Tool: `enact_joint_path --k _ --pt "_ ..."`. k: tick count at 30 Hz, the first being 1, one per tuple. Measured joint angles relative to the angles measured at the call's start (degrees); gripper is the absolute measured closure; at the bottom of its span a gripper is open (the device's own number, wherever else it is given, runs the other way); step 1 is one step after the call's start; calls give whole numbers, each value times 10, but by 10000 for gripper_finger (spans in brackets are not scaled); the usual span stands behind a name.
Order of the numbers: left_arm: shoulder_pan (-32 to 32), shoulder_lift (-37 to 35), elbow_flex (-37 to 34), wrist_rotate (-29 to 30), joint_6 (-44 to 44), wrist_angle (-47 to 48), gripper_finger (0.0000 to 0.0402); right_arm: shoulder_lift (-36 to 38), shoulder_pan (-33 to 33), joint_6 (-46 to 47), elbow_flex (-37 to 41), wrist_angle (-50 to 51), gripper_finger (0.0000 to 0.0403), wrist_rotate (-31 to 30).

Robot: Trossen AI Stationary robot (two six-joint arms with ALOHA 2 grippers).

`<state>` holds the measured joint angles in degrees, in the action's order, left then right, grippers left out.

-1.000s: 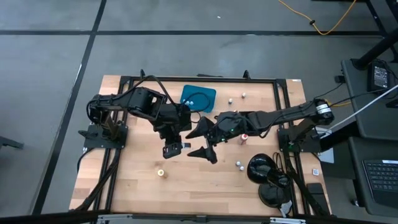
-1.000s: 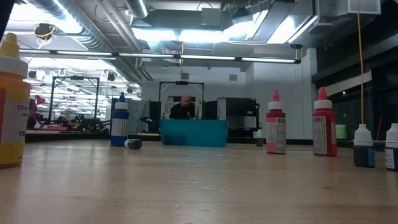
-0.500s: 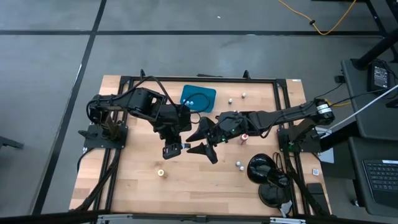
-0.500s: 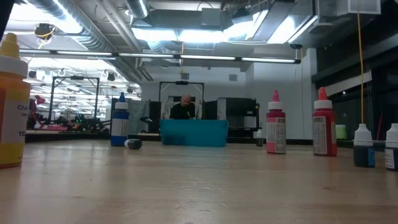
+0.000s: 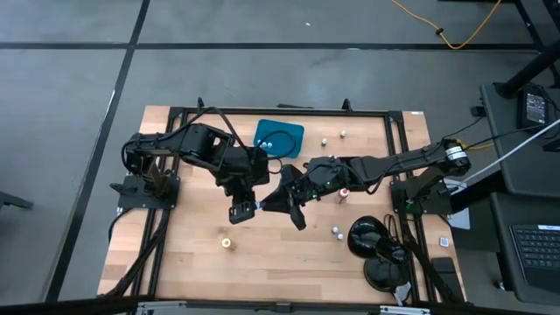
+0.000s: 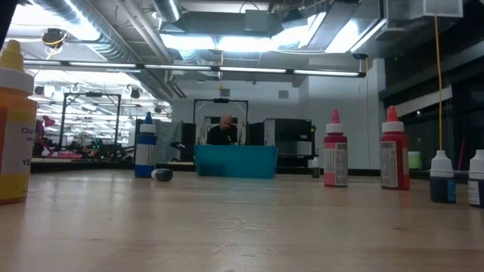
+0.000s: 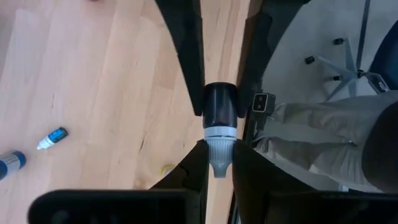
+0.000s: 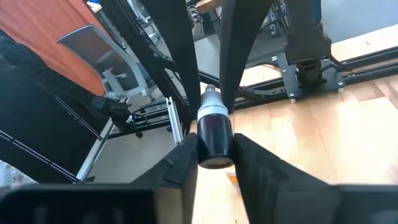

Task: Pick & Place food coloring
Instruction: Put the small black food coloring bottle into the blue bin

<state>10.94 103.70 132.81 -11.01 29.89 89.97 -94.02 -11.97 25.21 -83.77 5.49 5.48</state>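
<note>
Handing over mid-air: both grippers are on one dark bottle (image 7: 220, 107) above the middle of the worktop (image 5: 188, 254).

- Left wrist view: the left gripper (image 7: 214, 163) fingers are closed on the bottle's white cap end. The right arm's fingers pinch the dark body from the far side.
- Right wrist view: same bottle (image 8: 213, 134), right gripper (image 8: 214, 152) fingers clamped on its dark lower body, white tip pointing away between the left arm's fingers.
- High view: the two grippers meet just below the teal tray (image 5: 280, 137). Bottle itself is too small to make out there.
- So the bottle is off the wood, double-held, lying roughly level between the two arms.

Other bottles: two red ones (image 6: 335, 162) standing, a blue one (image 6: 147, 151), an orange one (image 6: 13, 128) close to the low camera, small dark ones (image 6: 442, 181) at the edge, two small ones lying on the wood (image 7: 51, 138).

My read of the step: transfer of one bottle between arms, grip overlap phase. The left arm is giver and the right is taker.

Next move calls for one side to let go fully before either arm pulls back. Pulling while both clamp would twist or pop the cap. The keeper then carries it to the tray, presumably.
</note>
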Motion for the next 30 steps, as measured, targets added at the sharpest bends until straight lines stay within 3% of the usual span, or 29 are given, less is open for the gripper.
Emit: enact_joint_path --k 3,12,16,19,23,30 --pt "-1 0 0 0 9 0 348 0 -1 0 0 -5 341 -1" --pt "-2 -15 -1 21 11 -7 300 1 -19 1 0 -15 342 -54" --pt "-2 -54 -1 73 17 -21 286 1 -27 2 0 -15 341 -63" --pt "-2 -93 -1 144 26 -31 274 1 -32 3 0 -17 344 -70" --pt "9 -148 0 243 39 -63 253 1 -37 3 0 -36 342 -131" --pt "28 -194 0 321 -14 -148 192 3 -38 -30 0 -152 344 -212"
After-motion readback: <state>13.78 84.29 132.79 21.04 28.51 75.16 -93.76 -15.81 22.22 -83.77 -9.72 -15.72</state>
